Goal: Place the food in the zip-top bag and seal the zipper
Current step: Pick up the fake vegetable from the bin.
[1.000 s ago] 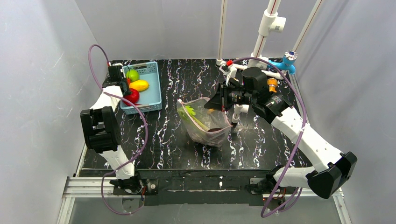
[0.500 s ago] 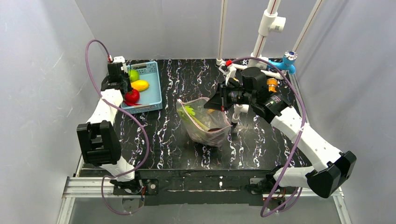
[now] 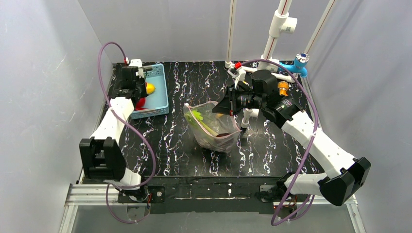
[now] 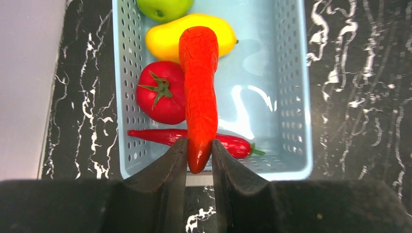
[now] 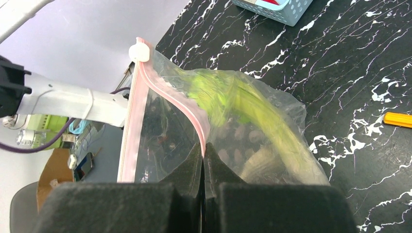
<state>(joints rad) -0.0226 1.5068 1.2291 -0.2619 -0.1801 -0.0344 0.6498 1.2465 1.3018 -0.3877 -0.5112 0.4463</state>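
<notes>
My left gripper [image 4: 199, 150] is shut on the tip of a long orange-red carrot [image 4: 199, 87] and holds it over the light blue basket [image 4: 291, 97]. In the basket lie a round green fruit [image 4: 163, 7], a yellow oval fruit [image 4: 165, 41], a red round tomato-like piece [image 4: 158, 92] and a thin red chili [image 4: 233, 143]. My right gripper [image 5: 204, 150] is shut on the pink zipper [image 5: 189, 116] and holds the clear bag [image 3: 214, 127] open at mid-table. The green-and-white leek [image 5: 262, 111] and a dark red piece [image 3: 224, 130] are inside the bag.
The basket [image 3: 158, 97] stands at the far left of the black marbled table. An orange-handled tool [image 5: 398, 120] lies on the table beyond the bag. White pipes and a blue fitting [image 3: 297, 65] stand at the far right. Grey walls close in both sides.
My left arm has swung away from me and to the right over the basket, now covering the green fruit from above. The right arm and the bag have not moved.
</notes>
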